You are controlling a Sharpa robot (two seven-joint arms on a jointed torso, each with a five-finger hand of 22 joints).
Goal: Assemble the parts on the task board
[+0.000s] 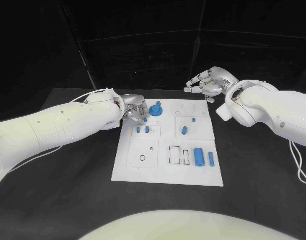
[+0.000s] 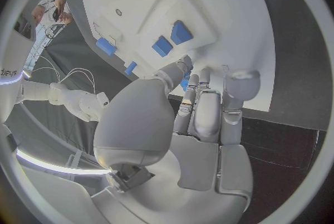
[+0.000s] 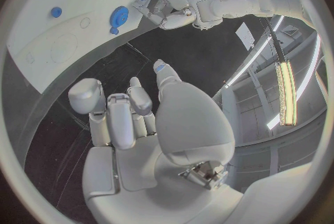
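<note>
Task board (image 1: 169, 175) lies mid-table with blue parts (image 1: 198, 156) on it — left hand (image 1: 133, 108) fingers bunched at its 11 o'clock corner, holding nothing I can see; right hand (image 1: 211, 83) spread, past 1 o'clock.

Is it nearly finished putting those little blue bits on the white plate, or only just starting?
Early, it seems. The blue gear sits at the far end of the task board; whether it is seated I can't tell. The left hand is at the board's far left corner beside it, the right hand hangs open beyond the board. Several blue parts, like the cylinder, lie loose.
</note>
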